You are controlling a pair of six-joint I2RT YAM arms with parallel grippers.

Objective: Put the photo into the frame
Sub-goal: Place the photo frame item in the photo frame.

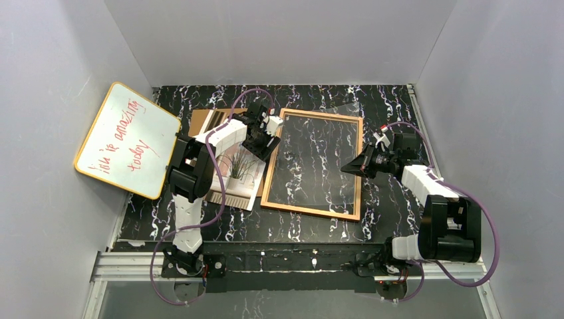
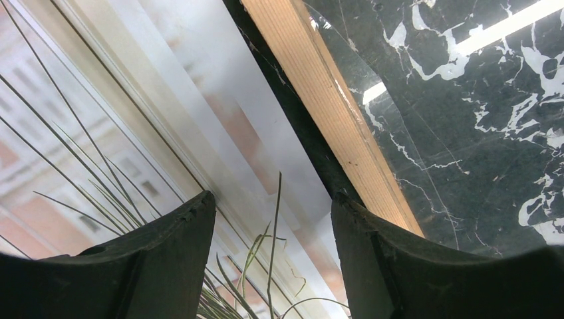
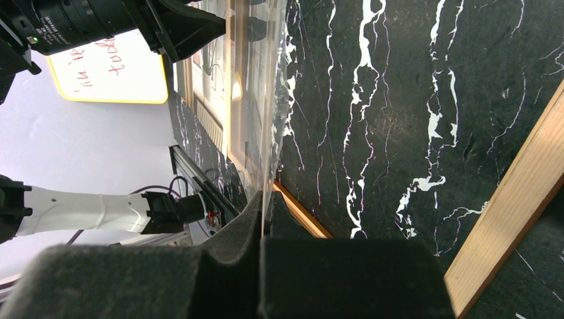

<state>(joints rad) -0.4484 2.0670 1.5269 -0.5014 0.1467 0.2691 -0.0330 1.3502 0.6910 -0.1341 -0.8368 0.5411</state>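
Top view: see frame [image 1: 322,115] flat mid-tabletop, opening bare; photo [image 1: 241,169] face-up just left of it, toward the left edge. Left gripper [image 1: 263,145] over the photo's frame-side edge, jaws part open, nothing visibly gripped. Right gripper [image 1: 344,169] clamped on clear sheet [image 1: 344,108] above the frame.

Left wrist: only here, fingers [image 2: 179,246] straddling print edge and frame rail. Could snag the rail or crease paper on closing.

Right wrist: only here, sheet edge-on between closed pads. Thin hold; could slip, drop and cover the opening.
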